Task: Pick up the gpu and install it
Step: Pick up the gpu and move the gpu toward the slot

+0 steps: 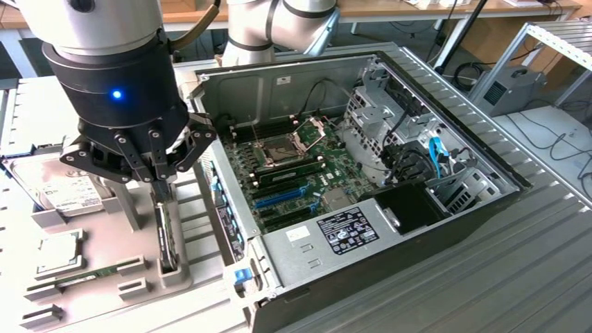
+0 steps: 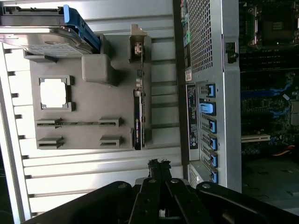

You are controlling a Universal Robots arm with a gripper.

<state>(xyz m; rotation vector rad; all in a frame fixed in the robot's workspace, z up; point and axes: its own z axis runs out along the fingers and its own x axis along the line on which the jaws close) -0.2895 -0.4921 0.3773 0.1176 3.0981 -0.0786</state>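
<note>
Below the fully closed, empty end effector (image 1: 157, 182), the gpu (image 1: 166, 236), upright in grey holder (image 2: 88, 107).

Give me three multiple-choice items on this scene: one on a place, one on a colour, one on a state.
1. Where is the gpu?
A) on edge in the grey holder beside the computer case
B) flat inside the computer case
C) on top of the computer case
2. What colour are the clips along the computer case's edge?
A) red
B) blue
C) yellow
3. In what state is the tool?
A) wide open
B) shut on the gpu
C) shut, holding nothing
Answers: 1 A, the card stands in the holder's slot; 2 B, blue clips line that edge; 3 C, the fingertips meet with nothing between.
</note>
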